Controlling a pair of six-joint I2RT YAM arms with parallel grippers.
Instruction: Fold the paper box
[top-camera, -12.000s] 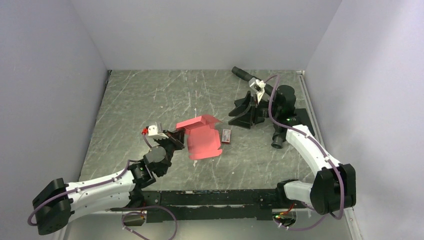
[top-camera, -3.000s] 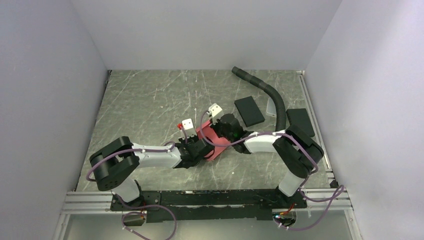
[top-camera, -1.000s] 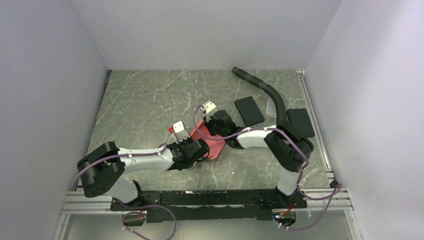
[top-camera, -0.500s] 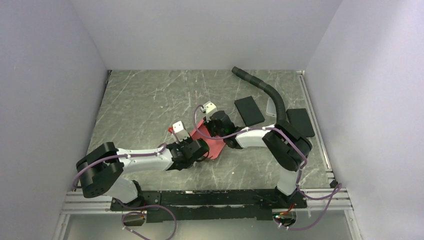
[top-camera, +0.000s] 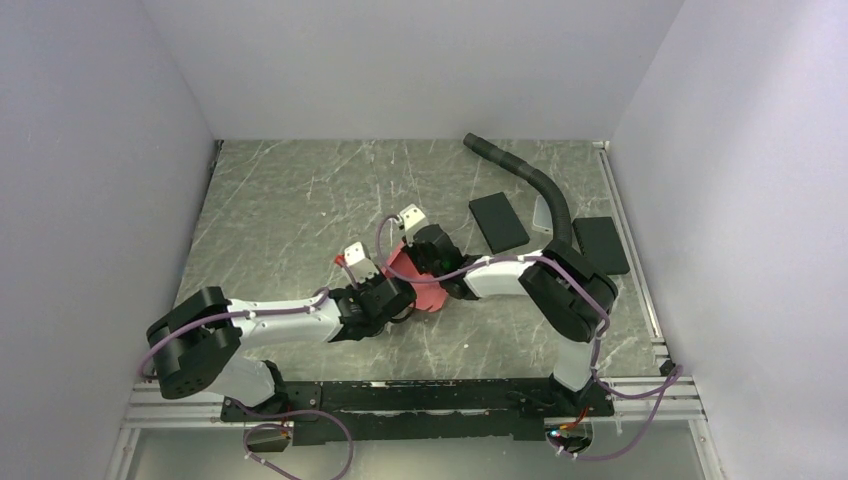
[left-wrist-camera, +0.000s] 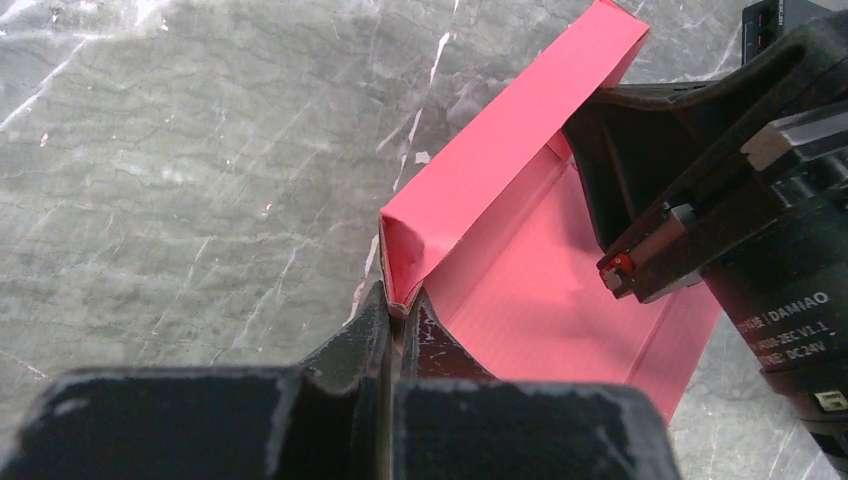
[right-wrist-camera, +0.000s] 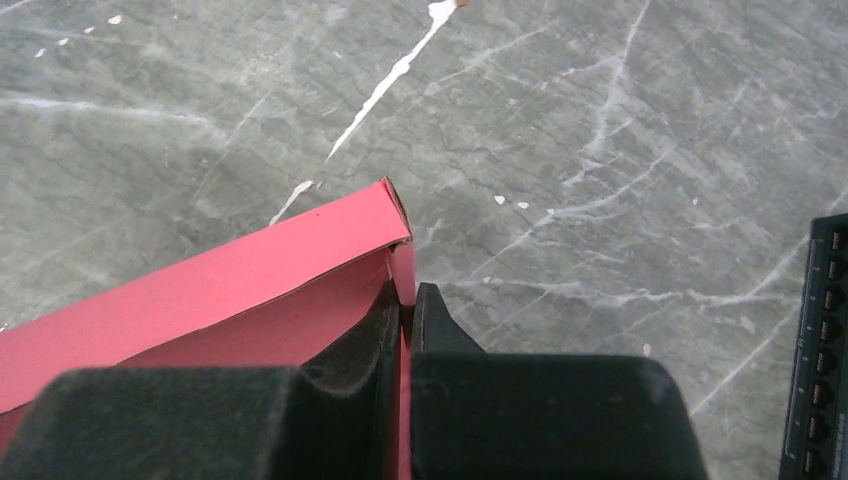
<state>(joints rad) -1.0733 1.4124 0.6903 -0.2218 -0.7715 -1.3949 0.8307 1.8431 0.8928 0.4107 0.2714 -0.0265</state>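
The paper box (top-camera: 426, 298) is thin red-pink card, lying mid-table between my two arms and mostly covered by them in the top view. My left gripper (left-wrist-camera: 400, 305) is shut on the near corner of a raised side wall of the paper box (left-wrist-camera: 520, 150). My right gripper (right-wrist-camera: 405, 300) is shut on the corner edge at the other end of the paper box (right-wrist-camera: 230, 270). In the left wrist view the wall stands up along the box's left side, its floor panel lies flat to the right, and the right arm's wrist (left-wrist-camera: 740, 200) sits over the far end.
A black flat pad (top-camera: 498, 221) lies behind the right wrist. A second black pad (top-camera: 600, 243) lies at the right edge. A black ribbed hose (top-camera: 535, 185) curves from the back toward the right side. White walls enclose the grey marbled table (top-camera: 290, 200).
Both grippers have shifted slightly left with the paper box still held. Less of the red card shows between them in the top view than a second ago.
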